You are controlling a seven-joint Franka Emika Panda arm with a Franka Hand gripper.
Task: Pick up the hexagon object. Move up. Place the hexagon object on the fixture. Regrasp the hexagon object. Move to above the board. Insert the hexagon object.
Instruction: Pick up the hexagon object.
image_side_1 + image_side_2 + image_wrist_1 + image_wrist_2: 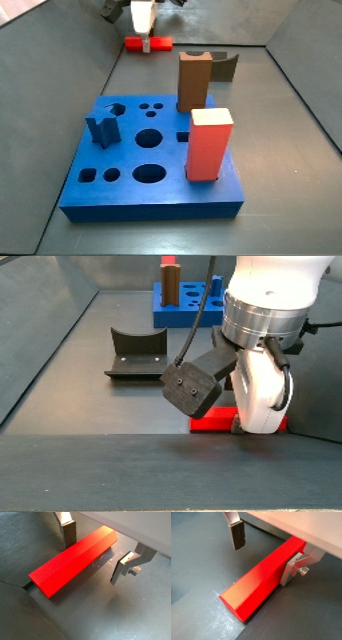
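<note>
Straddling the slim bright red hexagonal rod with the two-finger silver gripper, jaws spread, pads not yet touching. Lying flat on the grey floor, well beyond the thick blue square board.

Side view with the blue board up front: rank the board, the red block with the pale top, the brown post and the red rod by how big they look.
1. Blue board.
2. Red block.
3. Brown post, not far behind the block.
4. Red rod, lying under the gripper at the far end; distance shrinks it, so its true rank is unsure.
</note>
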